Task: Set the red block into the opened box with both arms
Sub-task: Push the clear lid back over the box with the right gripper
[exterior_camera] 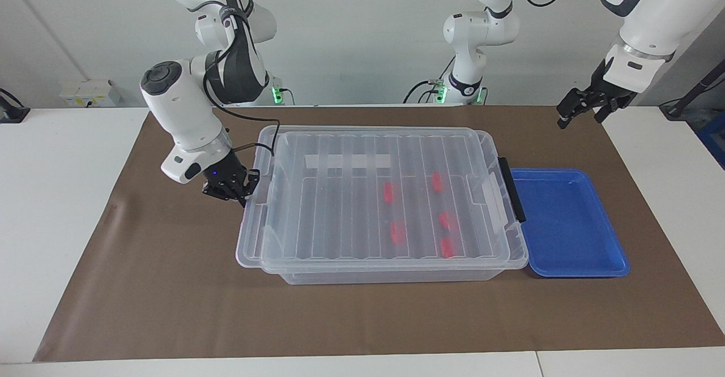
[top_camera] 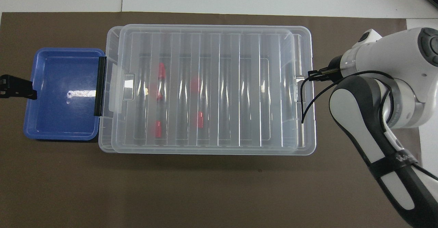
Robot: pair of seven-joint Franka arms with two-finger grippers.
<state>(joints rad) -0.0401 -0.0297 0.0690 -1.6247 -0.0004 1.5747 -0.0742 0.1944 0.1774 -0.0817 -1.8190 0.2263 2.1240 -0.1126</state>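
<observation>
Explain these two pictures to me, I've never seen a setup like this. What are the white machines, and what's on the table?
They are two robot arms at a table. One picture looks across the table at them; the other looks down from above their end. On the brown mat sits a clear box with its lid on and five red blocks inside. A blue tray lies beside it. The right gripper, shut, grips the lid's end tab. The left gripper waits, open and holding nothing, above the mat near the tray.
</observation>
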